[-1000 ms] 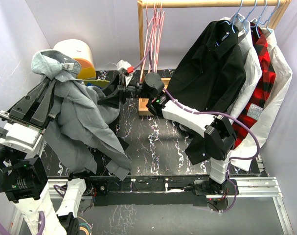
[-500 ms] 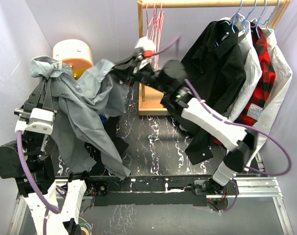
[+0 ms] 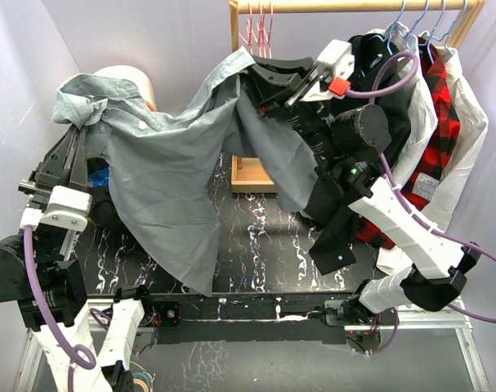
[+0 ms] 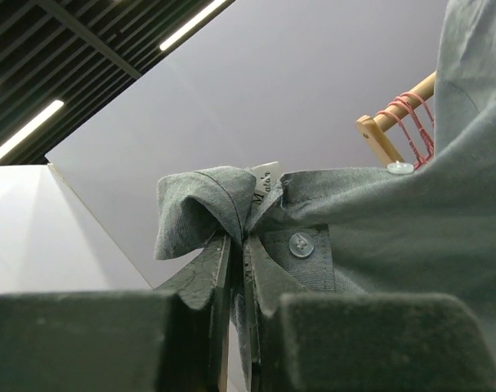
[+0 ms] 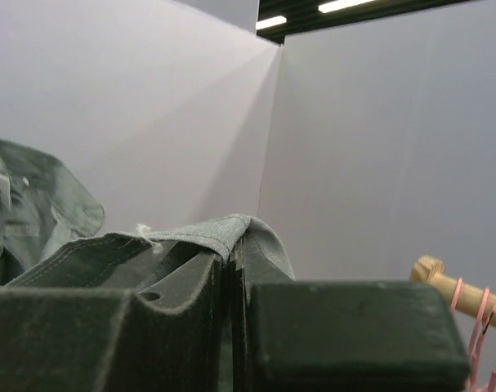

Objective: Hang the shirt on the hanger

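The grey shirt point(image 3: 170, 171) hangs spread in the air between my two grippers, well above the table. My left gripper point(image 3: 74, 139) is shut on its collar end, near a button point(image 4: 301, 244). My right gripper point(image 3: 252, 69) is raised high at the back and is shut on a folded edge of the shirt point(image 5: 223, 233). The pink hangers point(image 3: 260, 20) hang on the wooden rail point(image 3: 354, 6) just above and right of my right gripper; they also show in the left wrist view point(image 4: 407, 118) and the right wrist view point(image 5: 480, 327).
A black shirt point(image 3: 370, 98), a white one point(image 3: 460, 163) and a red plaid one point(image 3: 427, 122) hang on pale blue hangers at the right of the rail. A wooden rack base point(image 3: 252, 175) and a cream drawer unit stand at the back.
My right gripper has risen up and to the right with the shirt's edge, from well above the table to just under the rail. The shirt has gone from bunched to spread wide between both grippers.
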`<state>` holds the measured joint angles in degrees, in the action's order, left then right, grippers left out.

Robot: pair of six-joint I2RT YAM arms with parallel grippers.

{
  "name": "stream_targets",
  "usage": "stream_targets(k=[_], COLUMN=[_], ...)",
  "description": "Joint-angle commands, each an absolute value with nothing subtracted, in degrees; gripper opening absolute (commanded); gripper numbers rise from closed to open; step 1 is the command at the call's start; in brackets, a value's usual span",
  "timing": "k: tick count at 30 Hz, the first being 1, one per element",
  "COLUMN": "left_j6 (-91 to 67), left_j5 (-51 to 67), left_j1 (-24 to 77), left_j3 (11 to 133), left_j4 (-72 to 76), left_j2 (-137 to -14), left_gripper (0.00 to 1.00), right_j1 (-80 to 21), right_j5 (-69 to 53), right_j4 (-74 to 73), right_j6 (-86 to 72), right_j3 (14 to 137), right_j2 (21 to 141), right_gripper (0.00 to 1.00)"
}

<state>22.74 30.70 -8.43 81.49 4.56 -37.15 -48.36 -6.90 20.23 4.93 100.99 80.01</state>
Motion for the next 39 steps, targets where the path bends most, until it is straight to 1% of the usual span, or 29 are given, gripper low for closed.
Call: stream_targets(k=[1, 5, 7, 10, 13, 15, 17, 19, 20, 23, 26, 27, 30, 31, 34, 36, 37, 39], left_j6=[24.24, 23.92, 23.86, 23.62, 25.17, 27.46, 31.61, 39.19, 42.79, 45.48, 46.47, 47.2, 47.69, 47.87, 50.69, 50.94, 50.27, 47.56], left_j5=[30.18, 31.34, 33.75, 33.75, 34.04, 37.12, 43.74, 50.01, 51.26, 48.85, 46.88, 47.11, 46.64, 45.87, 40.69, 35.72, 33.26, 29.53], left_j1=[-8.26, -8.26, -8.27, -8.26, -8.26, -8.26, -8.26, -8.26, -8.26, -8.26, -8.26, -8.22, -8.26, -8.26, -8.26, -8.26, -8.26, -8.26], left_j3=[80.63, 78.48, 77.45, 76.59, 76.12, 75.28, 73.28, 70.16, 68.26, 64.4, 66.14, 67.73, 72.95, 74.31, 75.89, 74.72, 73.81, 71.95], left_j4=[6.2, 5.16, 4.95, 6.09, 2.06, -6.82, -20.46, -34.67, -40.61, -50.05, -57.93, -60.98, -68.61, -70.45, -75.47, -75.23, -74.12, -71.3], left_j2=[-37.02, -35.98, -35.83, -36.67, -37.97, -37.95, -36.78, -34.61, -33.39, -29.82, -29.58, -30.08, -32.24, -32.79, -32.9, -31.59, -30.67, -29.26], left_gripper=[0.03, 0.04, 0.05, 0.06, 0.06, 0.06, 0.06, 0.08, 0.11, 0.2, 0.22, 0.21, 0.22, 0.22, 0.22, 0.25, 0.27, 0.31], right_j1=[-48.25, -48.25, -48.25, -48.23, -48.25, -48.25, -48.25, -48.25, -48.39, -51.08, -60.04, -62.05, -64.63, -64.76, -64.73, -64.77, -64.78, -64.78], right_j5=[-5.67, -4.34, -3.26, -1.76, -3.01, -5.57, -7.6, -10.15, -12.13, -16.95, -11.51, -10.47, -11.02, -11.55, -13.05, -11.94, -10.89, -9.09], right_j4=[18.27, 19.27, 18.2, 16.09, 12.16, 10.75, 11.89, 13.04, 12.98, 13.46, 13.47, 12.89, 11.2, 11.09, 11.18, 11.24, 11.28, 11.56], right_j6=[5.38, 4.74, 5.01, 5.04, 2.73, 0.94, -1.91, -6.92, -9.95, -16.19, -18.28, -18.74, -19.71, -19.71, -17.51, -14.41, -12.75, -8.57], right_j3=[93.85, 83.3, 82.42, 83.76, 82.45, 76.46, 66.57, 56.86, 52.92, 41.9, 35.38, 34.69, 34.93, 35.19, 36.4, 37.91, 38.6, 39.97], right_j2=[76.46, 72.17, 71.86, 72.9, 72.76, 71.05, 68.2, 65.56, 64.4, 62.02, 61.16, 61.66, 63.91, 64.44, 65.23, 65.34, 65.38, 65.34], right_gripper=[0.08, 0.08, 0.08, 0.08, 0.08, 0.08, 0.08, 0.08, 0.08, 0.08, 0.09, 0.11, 0.21, 0.29, 0.74, 0.91, 0.96, 0.98])
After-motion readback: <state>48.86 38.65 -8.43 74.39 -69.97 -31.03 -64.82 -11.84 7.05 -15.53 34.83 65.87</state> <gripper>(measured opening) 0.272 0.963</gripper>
